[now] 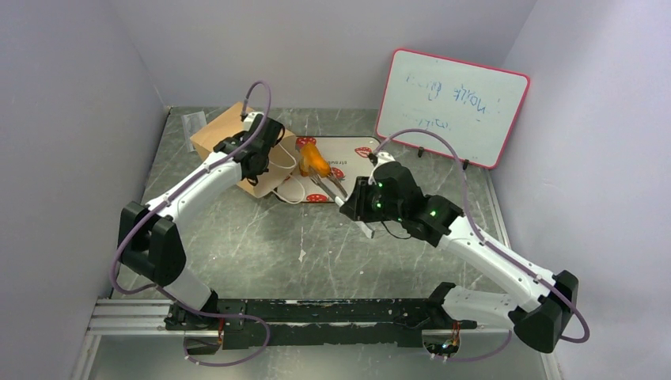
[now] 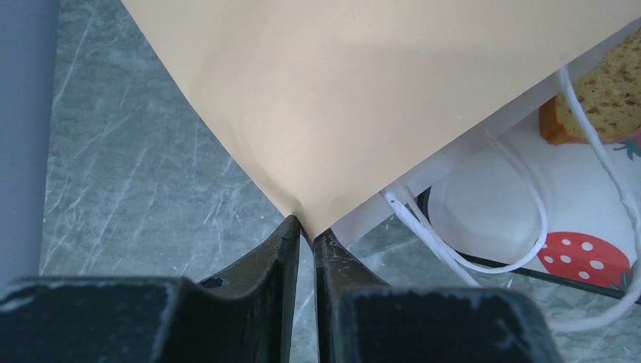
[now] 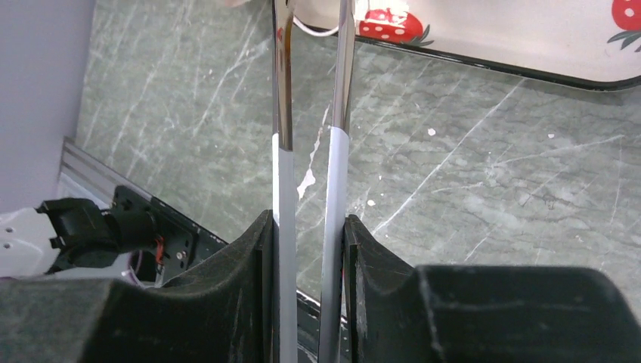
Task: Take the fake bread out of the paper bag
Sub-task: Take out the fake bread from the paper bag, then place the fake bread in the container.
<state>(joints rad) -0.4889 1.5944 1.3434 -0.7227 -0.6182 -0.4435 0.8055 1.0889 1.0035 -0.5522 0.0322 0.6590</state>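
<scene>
Now my left gripper pinches the floppy bag by its edge, my right gripper clamps the tongs, and light, likely slippery bread is held in their tips, best squeezed mid-body.

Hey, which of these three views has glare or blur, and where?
Top external: evenly lit and sharp, though the whiteboard writing is too faint to read. Left wrist: the paper bag fills the upper middle, bright and featureless. Right wrist: the tongs glint with reflections, the table sharp.
</scene>
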